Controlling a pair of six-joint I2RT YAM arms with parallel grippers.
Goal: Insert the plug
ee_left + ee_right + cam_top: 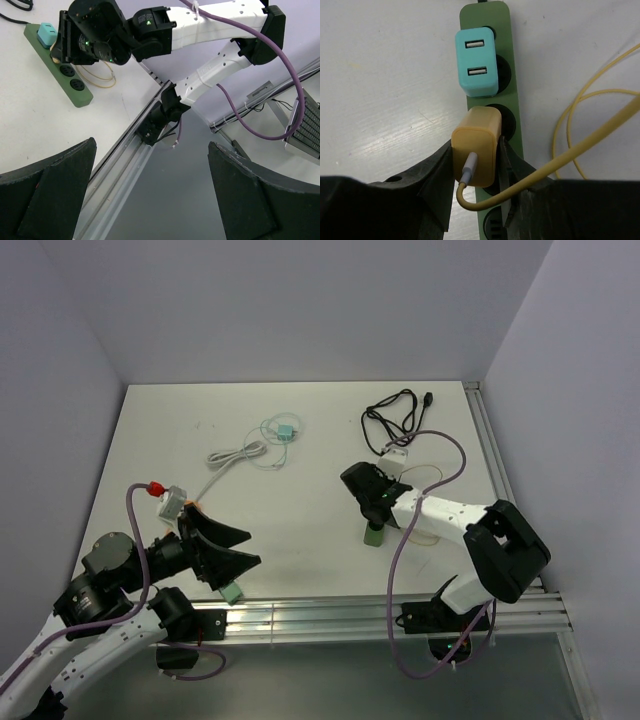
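Note:
My right gripper [476, 150] is shut on a yellow plug [475, 145] with a yellow cable [590, 100] out of its back. It holds the plug against a socket of the green power strip [512, 60], just below a teal USB charger [477, 62] that sits in the strip. I cannot see the plug's prongs. In the top view the right gripper [378, 502] hides most of the strip [373, 533]. My left gripper [228, 548] is open and empty near the table's front left; its wrist view [152, 146] shows the strip [75, 92] from afar.
A white cable [235, 455], a teal cable with a teal plug [285, 432] and a black cable [392, 420] lie at the back. A small green block [232, 592] sits by the aluminium rail [330, 620] at the front edge.

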